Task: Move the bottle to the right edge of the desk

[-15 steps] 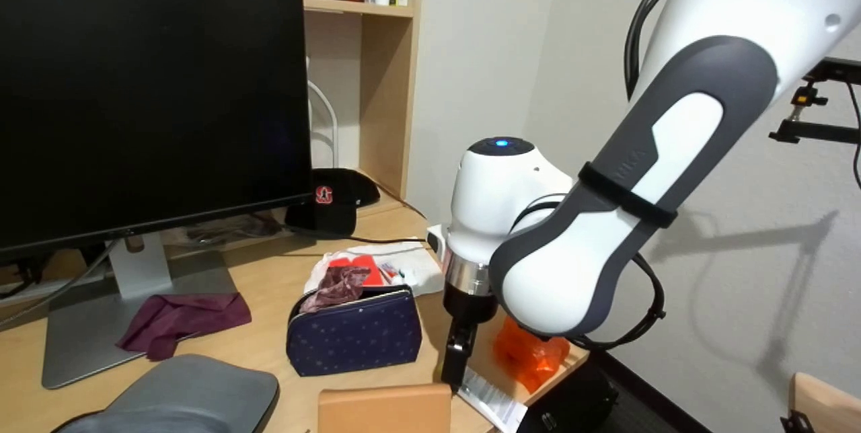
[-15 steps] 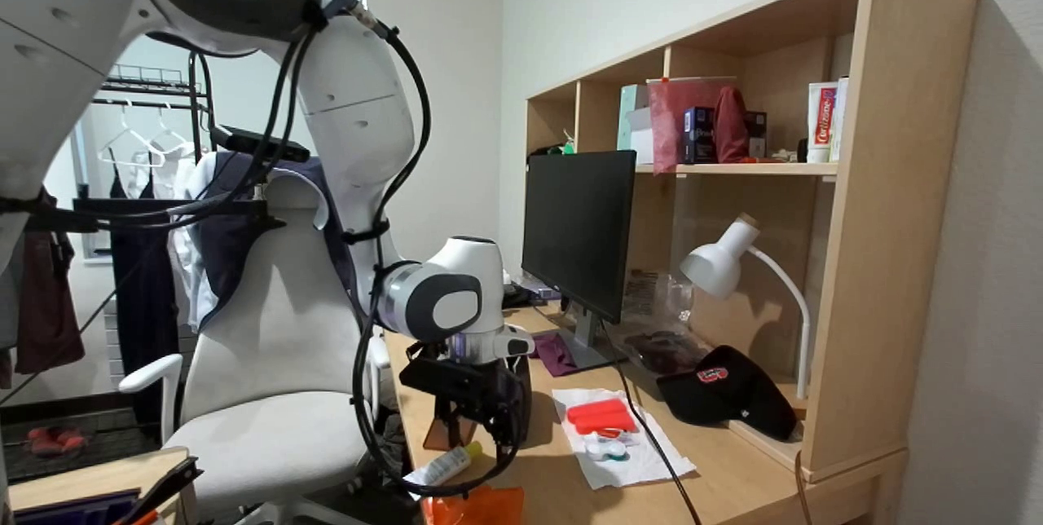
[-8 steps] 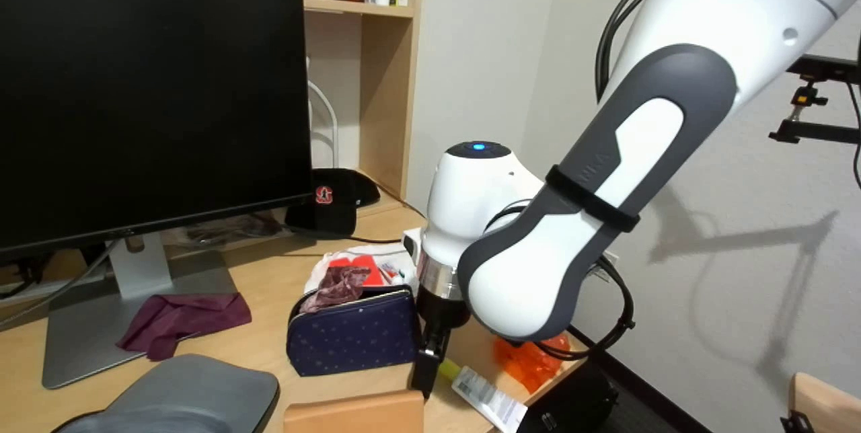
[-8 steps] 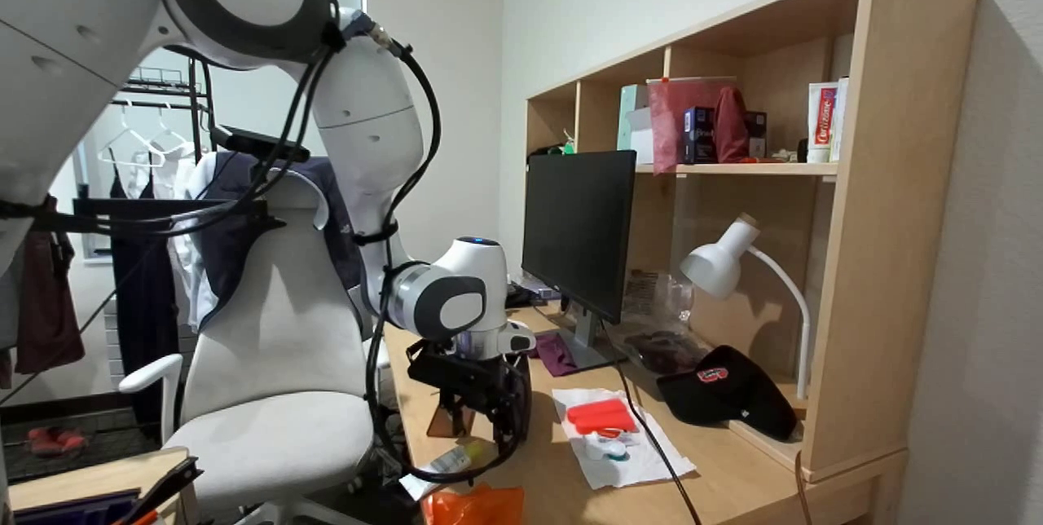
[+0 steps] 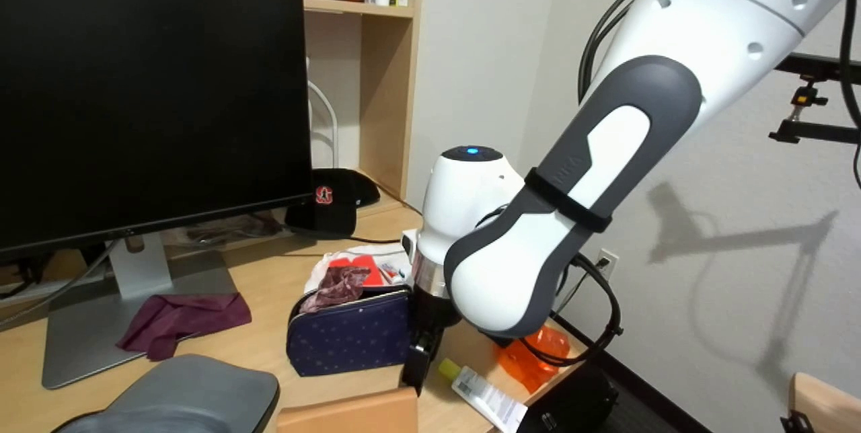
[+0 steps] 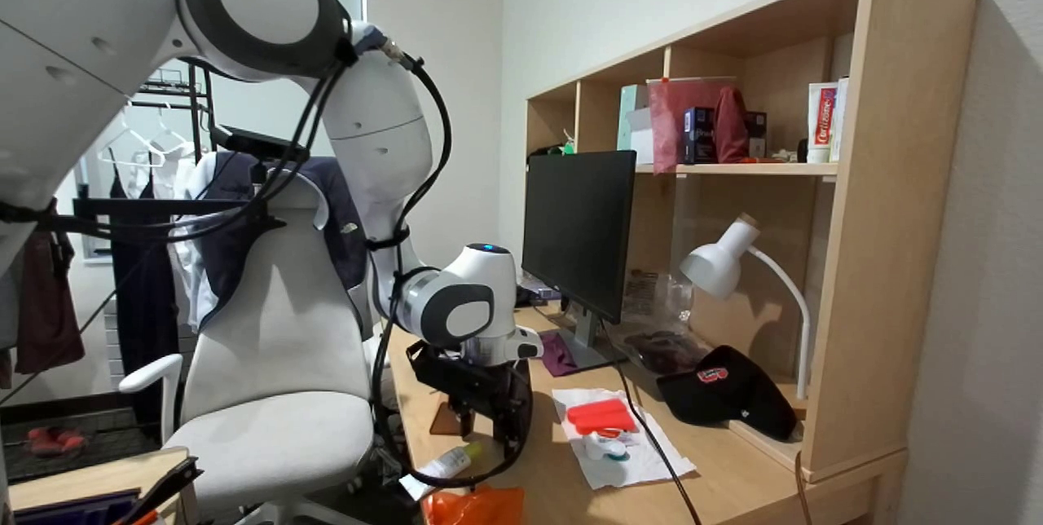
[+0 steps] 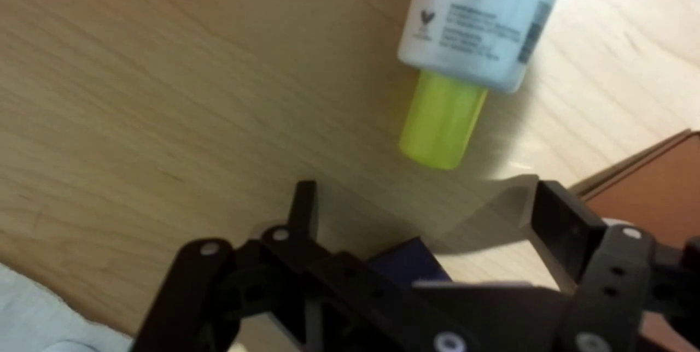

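The bottle has a whitish body and a yellow-green cap. It lies on its side near the desk edge in both exterior views (image 5: 488,396) (image 6: 444,464). In the wrist view the bottle (image 7: 476,24) is at the top, cap toward my jaws, its far end cut off. The desk (image 5: 269,278) is light tan wood, also in the wrist view (image 7: 164,122). My gripper (image 7: 421,193) is open and empty, its fingertips spread short of the cap. In both exterior views the gripper (image 5: 418,359) (image 6: 485,427) points down close above the desk, between pouch and bottle.
A navy pouch (image 5: 350,339) stands beside my gripper. A brown case (image 5: 350,413) is close to one finger, also in the wrist view (image 7: 651,193). An orange packet (image 5: 528,359) lies past the bottle. A white paper (image 6: 570,415) bears red items. The monitor (image 5: 148,97) stands behind.
My gripper has moved from beside the bottle's cap toward the pouch, uncovering the cap. The brown case has shifted the same way in the near exterior picture. The bottle looks about unmoved.
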Tool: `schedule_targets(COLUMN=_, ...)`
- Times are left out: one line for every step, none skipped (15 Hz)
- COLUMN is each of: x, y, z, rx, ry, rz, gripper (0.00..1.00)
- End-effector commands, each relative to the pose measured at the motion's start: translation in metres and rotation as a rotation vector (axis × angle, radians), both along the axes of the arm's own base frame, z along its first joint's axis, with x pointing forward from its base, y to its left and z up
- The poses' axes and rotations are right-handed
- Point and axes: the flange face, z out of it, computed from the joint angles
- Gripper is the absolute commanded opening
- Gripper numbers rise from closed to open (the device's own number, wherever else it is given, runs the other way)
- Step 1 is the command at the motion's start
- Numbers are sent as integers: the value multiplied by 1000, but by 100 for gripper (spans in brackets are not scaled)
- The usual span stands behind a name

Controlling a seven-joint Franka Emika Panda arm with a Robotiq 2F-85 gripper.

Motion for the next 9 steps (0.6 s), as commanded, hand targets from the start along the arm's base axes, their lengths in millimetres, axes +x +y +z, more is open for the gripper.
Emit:
schedule_targets(x=-1, y=-3, z=-1, rx=5, ry=20, rz=-42, gripper=100)
schedule_targets(x=-2, y=-4, z=0, rx=8, ry=23, rz=-53, gripper=100)
schedule_targets(x=-3, y=-4, z=0, rx=12, ry=29, rz=-56, gripper=100)
schedule_targets(x=-4, y=-4, z=0, rx=14, ry=35, rz=-61, gripper=100)
schedule_targets(x=-4, y=-4, z=1, rx=10, ry=38, rz=-64, gripper=100)
schedule_targets(x=-4, y=-4, z=0, rx=12, ry=41, rz=-66, gripper=100)
schedule_targets(x=-5, y=-4, z=0, rx=16, ry=43, rz=-71, gripper=100)
schedule_targets(x=-5, y=-4, z=1, rx=17, ry=42, rz=-79, gripper=100)
schedule_targets(x=-8, y=-7, z=2, rx=15, ry=49, rz=-102, gripper=100)
